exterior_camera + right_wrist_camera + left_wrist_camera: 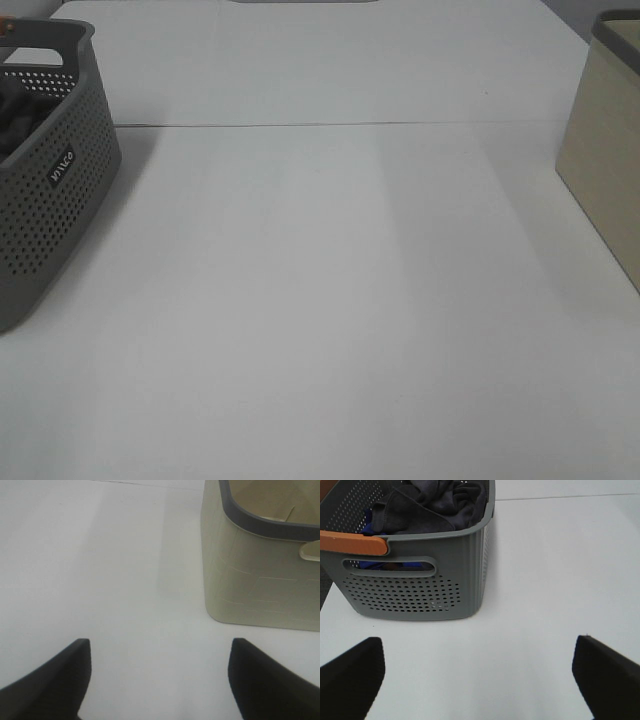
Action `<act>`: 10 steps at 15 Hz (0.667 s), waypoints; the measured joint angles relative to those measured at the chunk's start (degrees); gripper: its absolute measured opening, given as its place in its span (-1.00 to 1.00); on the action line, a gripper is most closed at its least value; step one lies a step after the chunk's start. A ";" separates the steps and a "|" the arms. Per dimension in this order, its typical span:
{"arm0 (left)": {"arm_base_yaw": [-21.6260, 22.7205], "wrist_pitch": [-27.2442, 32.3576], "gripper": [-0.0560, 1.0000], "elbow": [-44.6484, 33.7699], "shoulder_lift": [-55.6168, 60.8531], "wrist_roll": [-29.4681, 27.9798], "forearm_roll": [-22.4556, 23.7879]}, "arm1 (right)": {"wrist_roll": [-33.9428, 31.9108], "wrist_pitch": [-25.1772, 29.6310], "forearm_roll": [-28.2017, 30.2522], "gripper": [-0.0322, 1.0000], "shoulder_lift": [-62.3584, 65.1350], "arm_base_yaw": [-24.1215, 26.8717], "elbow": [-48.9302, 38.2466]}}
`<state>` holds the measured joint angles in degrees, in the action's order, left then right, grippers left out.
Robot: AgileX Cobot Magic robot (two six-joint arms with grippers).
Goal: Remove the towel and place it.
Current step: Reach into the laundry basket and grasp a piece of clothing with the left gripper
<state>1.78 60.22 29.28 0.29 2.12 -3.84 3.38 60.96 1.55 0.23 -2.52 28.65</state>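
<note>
The dark charcoal-grey towel (pixel 437 505) lies crumpled inside the grey perforated basket (pixel 420 590), over a bit of blue cloth (pixel 367 527). In the exterior high view the basket (pixel 50 170) stands at the far left edge, with a dark bit of the towel (pixel 15 115) showing inside. My left gripper (pixel 477 680) is open above the bare white table, a short way in front of the basket, with nothing between its fingers. Beside the beige bin (pixel 260 565), my right gripper (pixel 160 677) is open too and holds nothing. Neither gripper shows in the exterior high view.
The basket has an orange handle (pixel 352 544) on its near rim. The beige bin (pixel 605 150) with a grey rim stands at the far right of the white table (pixel 330 300). A seam (pixel 330 125) runs across the table toward the back.
</note>
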 joint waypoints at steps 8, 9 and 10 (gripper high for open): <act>0.00 0.00 0.93 0.00 0.00 0.23 -0.29 | 0.00 0.00 0.00 0.50 0.00 0.00 0.00; 0.00 0.00 0.93 0.00 0.00 0.23 -0.29 | 0.00 0.00 0.00 0.50 0.00 0.00 0.00; 0.00 0.00 0.93 0.00 0.00 0.23 -0.29 | 0.00 0.00 0.00 0.50 0.00 0.00 0.00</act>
<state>1.78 60.22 29.28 0.29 2.35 -4.13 3.38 60.96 1.55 0.23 -2.52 28.65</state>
